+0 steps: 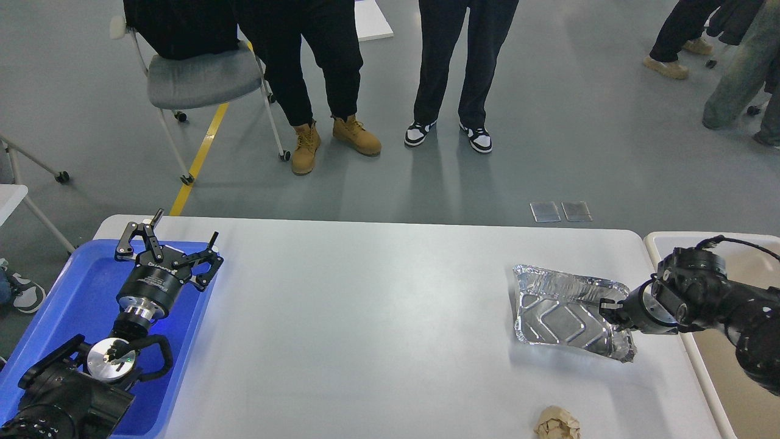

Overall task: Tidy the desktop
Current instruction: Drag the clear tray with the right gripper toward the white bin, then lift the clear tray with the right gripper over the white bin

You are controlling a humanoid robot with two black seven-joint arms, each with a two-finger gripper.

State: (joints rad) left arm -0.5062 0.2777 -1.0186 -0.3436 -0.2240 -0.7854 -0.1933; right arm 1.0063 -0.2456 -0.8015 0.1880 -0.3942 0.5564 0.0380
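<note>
The white-grey desktop [365, 317] fills the lower middle of the head view. A crumpled silver foil tray [560, 314] lies on its right part, tilted up at its right side. My right gripper [611, 308] comes in from the right and is shut on the foil tray's right rim. A crumpled brown paper ball [557, 424] lies near the front edge, below the foil tray. My left gripper [173, 245] is open and empty, hovering over the far right part of the blue tray [73, 292], far from both items.
A beige open bin [749, 390] stands against the desktop's right edge, under my right arm. The blue tray sits at the desktop's left edge. Beyond the far edge, people stand on the grey floor beside a grey chair [201, 76].
</note>
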